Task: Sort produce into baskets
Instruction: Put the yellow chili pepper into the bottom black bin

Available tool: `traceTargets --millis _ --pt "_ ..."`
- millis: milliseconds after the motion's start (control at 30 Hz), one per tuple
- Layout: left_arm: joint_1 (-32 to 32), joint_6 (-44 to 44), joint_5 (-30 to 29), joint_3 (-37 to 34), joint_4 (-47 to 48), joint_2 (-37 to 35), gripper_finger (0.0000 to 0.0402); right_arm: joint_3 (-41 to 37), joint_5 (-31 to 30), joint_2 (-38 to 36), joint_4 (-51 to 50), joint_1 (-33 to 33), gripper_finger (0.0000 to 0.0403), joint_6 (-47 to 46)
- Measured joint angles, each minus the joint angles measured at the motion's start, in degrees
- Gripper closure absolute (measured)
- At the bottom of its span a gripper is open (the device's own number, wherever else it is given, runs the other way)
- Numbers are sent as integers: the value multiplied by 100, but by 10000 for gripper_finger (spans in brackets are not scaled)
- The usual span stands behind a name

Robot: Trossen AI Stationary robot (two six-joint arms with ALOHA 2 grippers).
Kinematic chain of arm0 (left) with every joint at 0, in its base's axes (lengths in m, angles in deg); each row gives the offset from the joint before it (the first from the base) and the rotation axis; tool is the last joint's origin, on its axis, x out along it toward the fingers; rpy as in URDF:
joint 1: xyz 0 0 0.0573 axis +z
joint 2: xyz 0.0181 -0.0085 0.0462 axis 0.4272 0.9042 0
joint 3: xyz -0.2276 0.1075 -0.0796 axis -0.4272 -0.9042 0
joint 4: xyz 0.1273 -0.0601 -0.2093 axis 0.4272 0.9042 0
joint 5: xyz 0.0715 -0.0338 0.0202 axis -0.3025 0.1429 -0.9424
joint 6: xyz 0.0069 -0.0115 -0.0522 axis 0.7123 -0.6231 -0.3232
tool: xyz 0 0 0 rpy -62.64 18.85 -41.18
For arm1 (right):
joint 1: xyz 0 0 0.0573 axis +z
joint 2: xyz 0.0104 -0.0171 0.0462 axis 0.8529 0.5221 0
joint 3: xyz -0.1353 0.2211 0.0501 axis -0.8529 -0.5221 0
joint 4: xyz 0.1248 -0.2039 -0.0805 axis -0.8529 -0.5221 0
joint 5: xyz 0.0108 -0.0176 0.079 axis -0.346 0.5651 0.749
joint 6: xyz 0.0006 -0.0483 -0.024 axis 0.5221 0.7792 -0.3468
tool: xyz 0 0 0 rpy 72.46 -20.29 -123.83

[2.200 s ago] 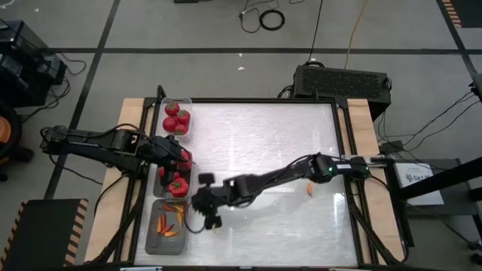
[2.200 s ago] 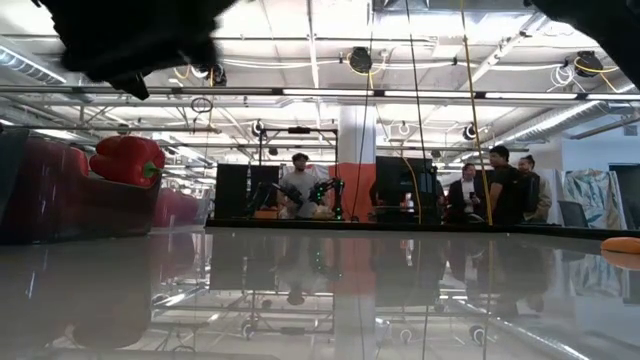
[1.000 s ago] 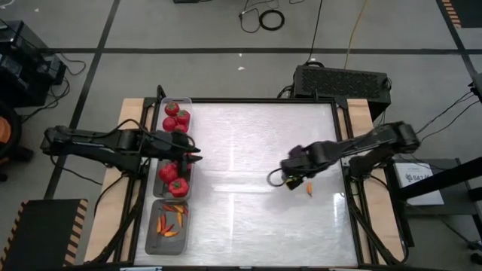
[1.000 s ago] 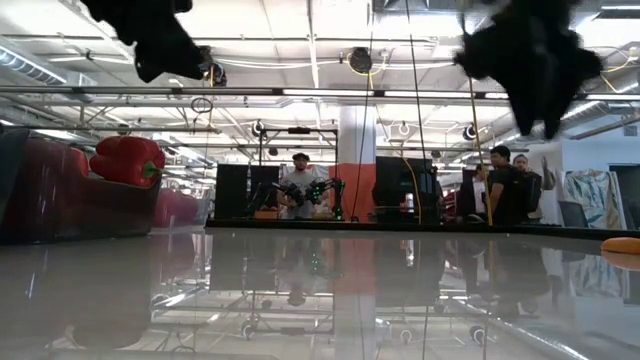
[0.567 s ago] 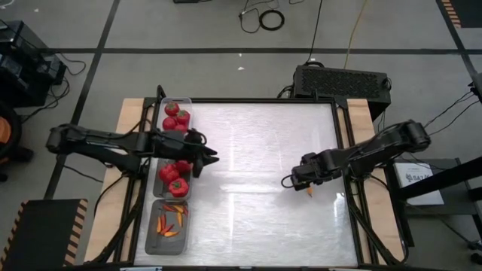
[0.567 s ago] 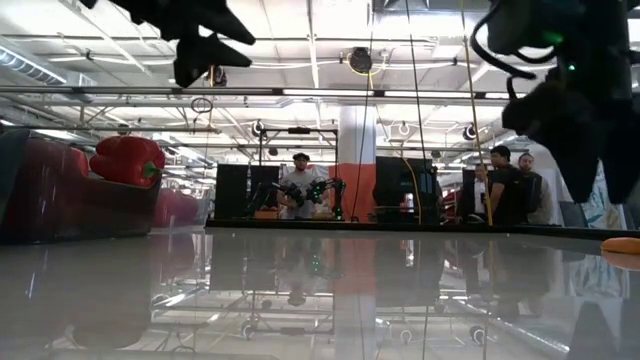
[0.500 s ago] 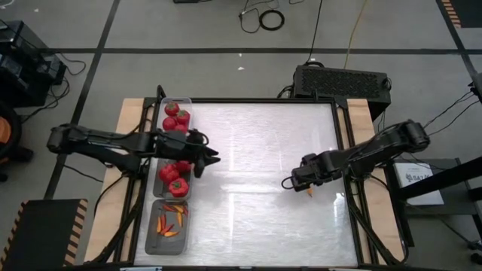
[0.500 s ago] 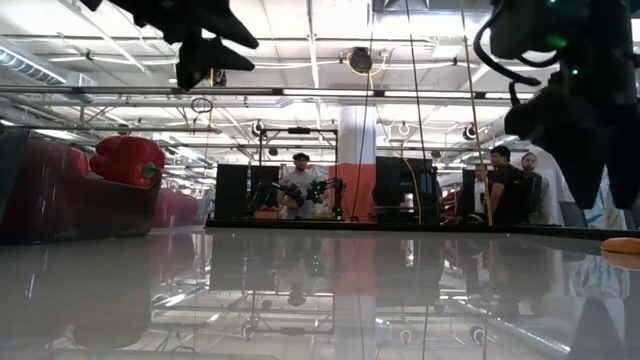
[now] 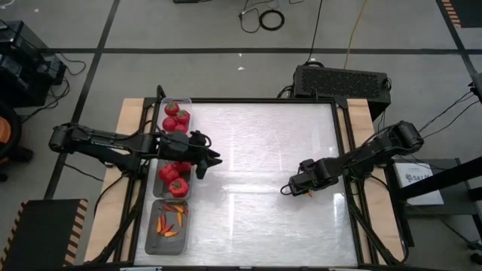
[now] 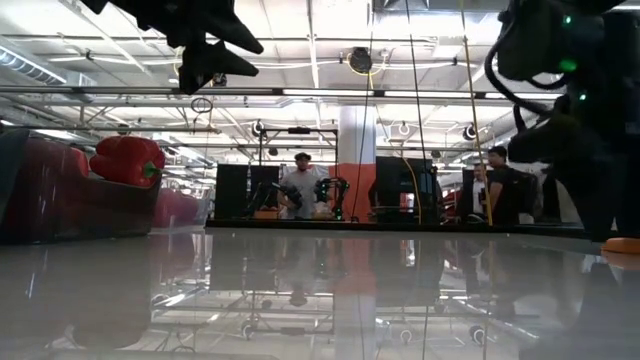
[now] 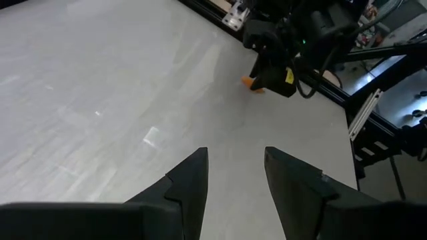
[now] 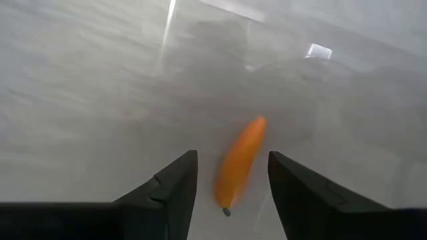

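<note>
At far left, three baskets in a column along the left edge of the worktop [image 9: 256, 143]: the far basket [image 9: 177, 118] with red tomatoes, the middle basket [image 9: 173, 179] with red peppers, the near basket [image 9: 167, 226] with thin chili peppers in orange and red. In the low view, one red pepper [image 10: 127, 160] visible high on the left.

Just right of the middle basket, the left hand [image 9: 213, 159], held above the worktop, waiting. Fingers apart with a clear gap and nothing between them, plain in the left wrist view [image 11: 235, 177].

Then bare worktop across the middle.

On the right side, the right hand [image 9: 289, 188], low over one small orange chili [image 12: 239, 161]. In the right wrist view, fingers apart, one on each side of the chili, not yet pressed on it; no contact visible. Chili flat on the worktop, its stem end toward the wrist camera, its thin tip pointing away. Same chili seen small and partly hidden under the right hand in the left wrist view [image 11: 251, 83].

Probably very light, thin and a little soft, with smooth waxy skin; likely to slide or roll away on this glossy worktop under a sideways push. Best to close across the thicker middle part, fingers low near the surface, with gentle force only, to avoid crushing.
</note>
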Motion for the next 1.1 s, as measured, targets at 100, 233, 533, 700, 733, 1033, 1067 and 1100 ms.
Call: traceTargets --millis 100,233,533,700,733,1033,1067,1100 --pt "-4 -2 0 0 6 0 247 0 -11 243 96 42 237 -40" --pt "-21 -3 2 0 6 0 247 28 -26 489 218 52 254 103" --pt "-53 -4 17 -1 10 0 247 22 -24 519 249 50 344 163" --pt "-53 -2 61 -2 12 0 247 22 -22 519 251 50 394 220" --pt "-53 -2 63 -2 12 0 247 23 -22 519 248 50 397 220" --pt "-53 2 443 -4 281 -4 247 579 -192 556 -84 -142 391 692" --pt "-53 -2 514 -4 346 -24 247 679 -262 552 -65 -174 392 767" --pt "-60 -32 573 -4 418 -44 247 779 -327 552 -64 -203 394 867"
